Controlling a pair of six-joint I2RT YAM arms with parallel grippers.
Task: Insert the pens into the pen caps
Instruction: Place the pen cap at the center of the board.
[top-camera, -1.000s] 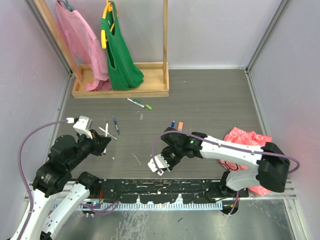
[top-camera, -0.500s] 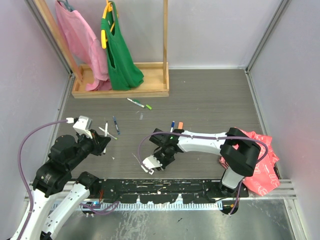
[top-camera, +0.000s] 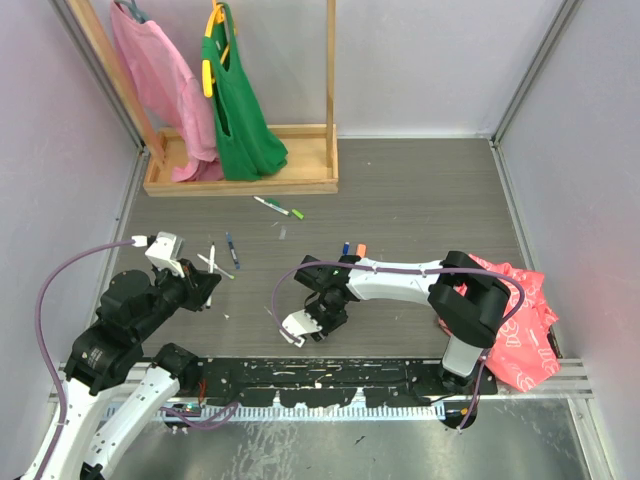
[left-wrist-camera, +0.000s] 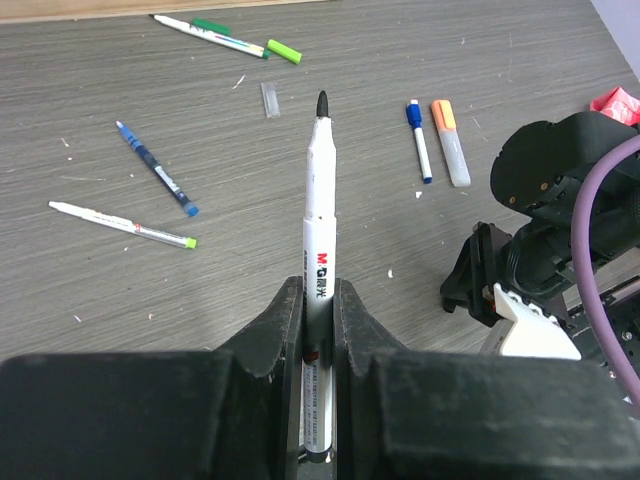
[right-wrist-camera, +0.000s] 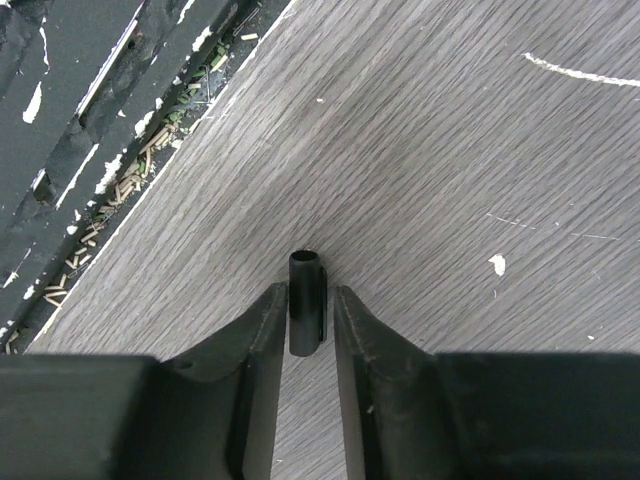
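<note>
My left gripper (left-wrist-camera: 318, 300) is shut on a white-barrelled pen (left-wrist-camera: 319, 190) whose bare black tip points away from me; in the top view this gripper (top-camera: 203, 290) sits at the left. My right gripper (right-wrist-camera: 307, 296) is low over the table near its front edge. A short black pen cap (right-wrist-camera: 307, 315) lies between its fingers. The left finger touches the cap and a thin gap shows on the right, so the jaws stand slightly open. More pens lie on the table: a blue one (left-wrist-camera: 160, 182), a white one with a green tip (left-wrist-camera: 120, 223), a green pair (left-wrist-camera: 215, 28), and a blue pen (left-wrist-camera: 418, 140) beside an orange marker (left-wrist-camera: 450, 155).
A wooden rack base (top-camera: 240, 185) with pink and green clothes hanging above it stands at the back left. A red bag (top-camera: 510, 320) lies by the right arm's base. A black rail (top-camera: 330, 375) runs along the near edge. Small white scraps dot the table.
The right arm has folded in and its gripper has come down towards the table. Its jaws have parted a little around the black cap. The left arm has not moved.
</note>
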